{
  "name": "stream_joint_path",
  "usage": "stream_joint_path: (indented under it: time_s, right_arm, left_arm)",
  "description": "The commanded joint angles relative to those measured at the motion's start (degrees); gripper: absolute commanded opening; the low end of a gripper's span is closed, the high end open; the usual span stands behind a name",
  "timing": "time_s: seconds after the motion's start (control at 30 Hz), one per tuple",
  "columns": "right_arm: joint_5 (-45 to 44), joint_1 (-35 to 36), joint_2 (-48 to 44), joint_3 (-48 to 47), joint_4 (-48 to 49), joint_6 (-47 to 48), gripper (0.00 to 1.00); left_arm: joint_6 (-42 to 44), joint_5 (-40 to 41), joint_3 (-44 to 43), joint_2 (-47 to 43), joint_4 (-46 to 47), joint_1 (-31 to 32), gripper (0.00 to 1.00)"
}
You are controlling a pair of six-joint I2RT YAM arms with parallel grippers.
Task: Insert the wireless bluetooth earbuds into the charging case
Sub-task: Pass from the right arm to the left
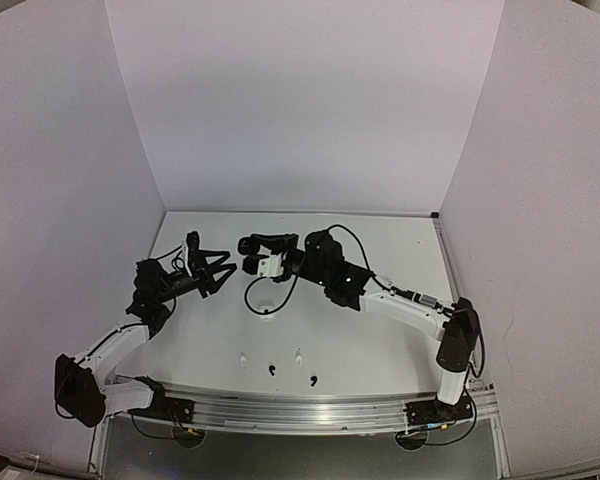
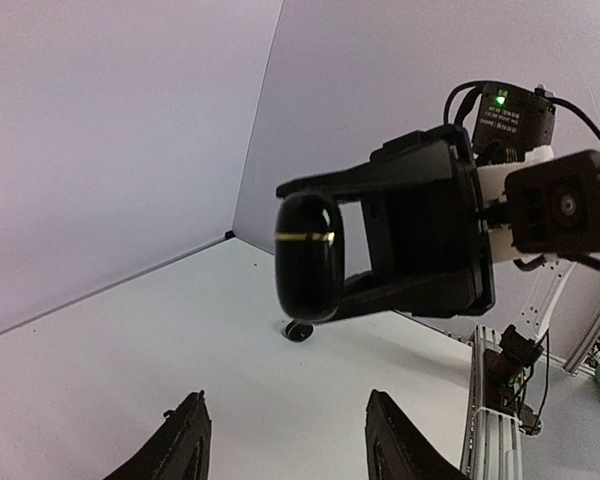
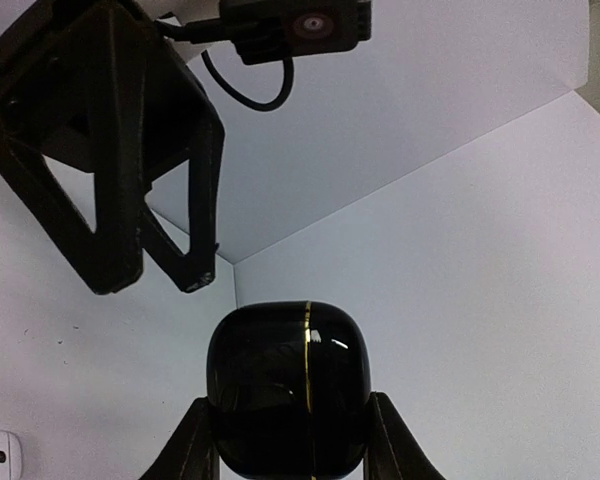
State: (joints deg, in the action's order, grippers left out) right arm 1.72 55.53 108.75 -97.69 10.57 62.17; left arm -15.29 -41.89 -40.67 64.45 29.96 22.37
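Earbuds (image 1: pixel 270 370): seemingly two white, two black

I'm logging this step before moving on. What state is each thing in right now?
charging case: lid shut, held off the table.
right gripper: shut on the charging case.
left gripper: open, nothing between its fingers.
white earbuds: two, lying loose on the table.
black earbuds: two visible, lying loose on the table.
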Motion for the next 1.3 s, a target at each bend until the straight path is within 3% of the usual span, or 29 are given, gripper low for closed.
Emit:
stream_joint_path:
  time_s: [0.0, 0.57, 0.83, 1.0, 1.27]
  right_arm:
    - [-3.68, 1.27, 1.12, -1.45, 3.37, 1.64, 0.1]
    - [-3.79, 3.0, 3.14, -2.57, 5.29, -0.29, 0.08]
    - [-2.26, 3.07, 4.05, -3.42, 5.52, -1.86, 0.08]
    - [-2.2, 3.02, 4.59, -4.27, 5.64, -2.07, 0.07]
    - [-2.2, 3.02, 5.22, -5.29, 5.69, -1.87, 0.05]
  left_arm:
    - [-0.19, -1.07, -3.2, -0.14, 5.92, -0.22, 0.51]
    - [0.67, -3.37, -5.24, 2.76, 4.19, -0.04, 0.36]
    - [1.47, -3.08, -5.24, 3.1, 3.94, -0.05, 0.2]
    - [0.66, -4.45, -5.39, 3.39, 2.45, -0.04, 0.26]
    - [0.11, -4.78, -5.3, 3.44, 1.83, -0.04, 0.27]
